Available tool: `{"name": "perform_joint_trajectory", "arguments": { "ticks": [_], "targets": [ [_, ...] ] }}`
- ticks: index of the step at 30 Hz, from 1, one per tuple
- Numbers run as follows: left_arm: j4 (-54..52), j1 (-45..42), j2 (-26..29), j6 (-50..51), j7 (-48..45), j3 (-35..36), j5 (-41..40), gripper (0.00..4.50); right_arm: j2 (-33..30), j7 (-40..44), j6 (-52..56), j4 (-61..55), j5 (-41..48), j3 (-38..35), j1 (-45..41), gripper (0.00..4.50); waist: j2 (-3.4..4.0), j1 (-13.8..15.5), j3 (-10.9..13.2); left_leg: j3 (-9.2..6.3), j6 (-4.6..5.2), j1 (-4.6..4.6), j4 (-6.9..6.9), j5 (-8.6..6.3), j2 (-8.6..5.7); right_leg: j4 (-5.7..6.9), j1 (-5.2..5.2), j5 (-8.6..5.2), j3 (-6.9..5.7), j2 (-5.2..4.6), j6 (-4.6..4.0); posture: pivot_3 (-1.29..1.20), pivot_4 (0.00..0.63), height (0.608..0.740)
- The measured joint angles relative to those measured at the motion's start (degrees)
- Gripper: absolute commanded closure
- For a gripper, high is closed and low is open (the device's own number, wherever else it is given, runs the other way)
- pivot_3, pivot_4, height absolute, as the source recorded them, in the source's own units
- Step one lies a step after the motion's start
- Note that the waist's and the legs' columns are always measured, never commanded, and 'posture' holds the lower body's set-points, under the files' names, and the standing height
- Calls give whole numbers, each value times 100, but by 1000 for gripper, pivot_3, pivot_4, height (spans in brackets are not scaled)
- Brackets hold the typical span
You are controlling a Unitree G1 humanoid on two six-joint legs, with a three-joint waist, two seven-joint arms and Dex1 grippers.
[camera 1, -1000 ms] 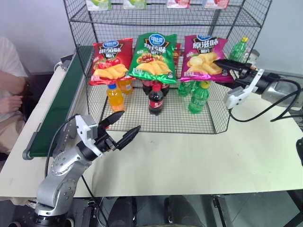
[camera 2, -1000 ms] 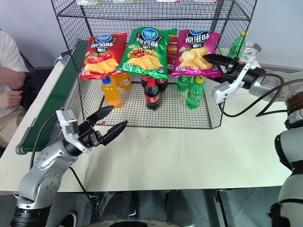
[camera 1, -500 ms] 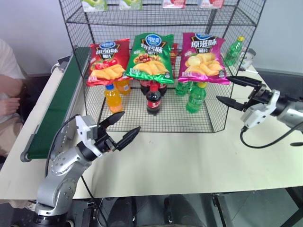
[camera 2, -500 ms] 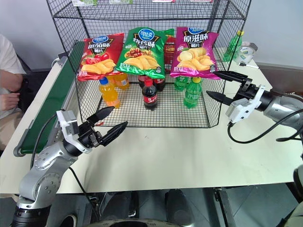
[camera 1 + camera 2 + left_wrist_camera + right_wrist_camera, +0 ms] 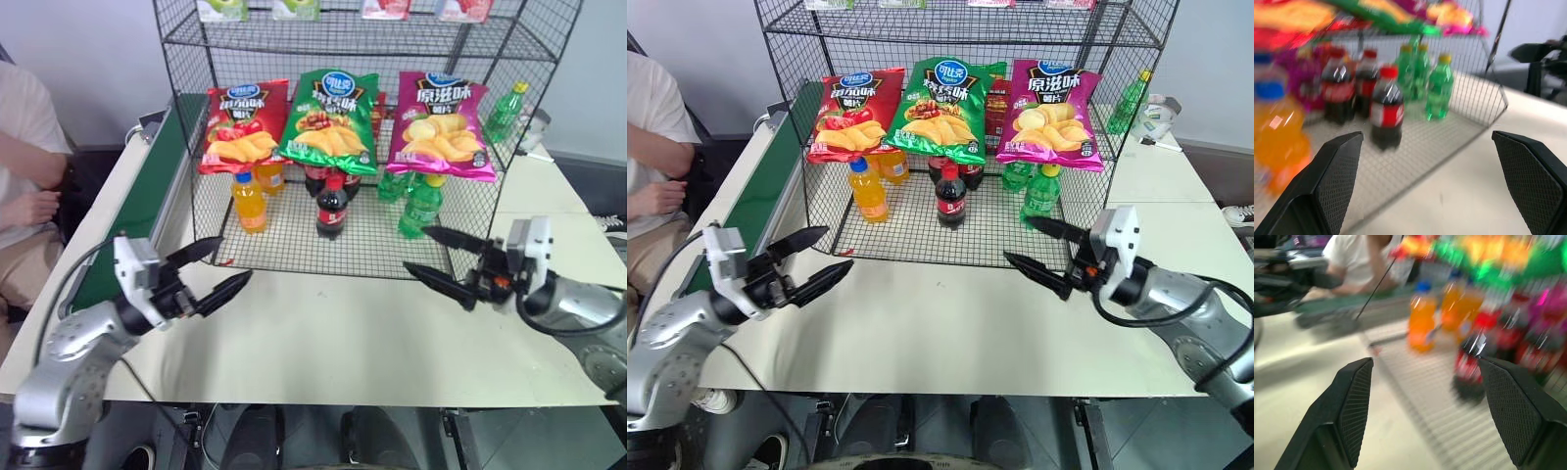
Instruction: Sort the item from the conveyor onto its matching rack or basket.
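The item, a glossy magenta crisp bag, lies tilted on the middle tier of the black wire rack (image 5: 294, 245), right of a red bag (image 5: 242, 125) and a green bag. Along the table's left side runs the dark green conveyor (image 5: 137, 235); no item shows on its visible stretch. My left gripper (image 5: 233, 259) hovers open and empty over the table in front of the rack's left corner. Open and empty too, my right gripper (image 5: 416, 249) points left before the rack's right corner. Neither touches the bag.
Orange bottles (image 5: 248, 201), cola bottles (image 5: 1386, 112) and green bottles (image 5: 419, 204) stand on the rack's bottom grid. Small packets hang on the top tier. A person (image 5: 29, 166) sits left of the conveyor. Bare table lies between my grippers.
My right gripper drew back and down from the rack's right side by the magenta bag to the table's front, rolling over. My left gripper shifted left. The view has also shifted.
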Motion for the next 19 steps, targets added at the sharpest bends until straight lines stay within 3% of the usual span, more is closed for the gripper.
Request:
{"name": "perform_joint_trajectory", "arguments": {
  "ticks": [4,8,19],
  "targets": [
    [309,179,411,295,-62,803,-259,0,-51,978,824,240,192,-1250,524,953,0,-19,0,0,0,4,0,0,0,1,1,0,0,2,0,0,150,739],
    [495,465,733,337,-164,1133,-105,0,114,1495,1250,371,-4,-2036,572,953,-2,-13,-1,2,0,6,-9,0,-1,-3,1,0,1,4,0,0,150,739],
    [1443,264,865,-189,-522,1159,694,0,588,2183,1875,885,-1044,-2325,-95,953,-7,-16,2,5,0,3,-12,0,-1,-3,-6,0,2,3,0,0,150,739]
  ]
}}
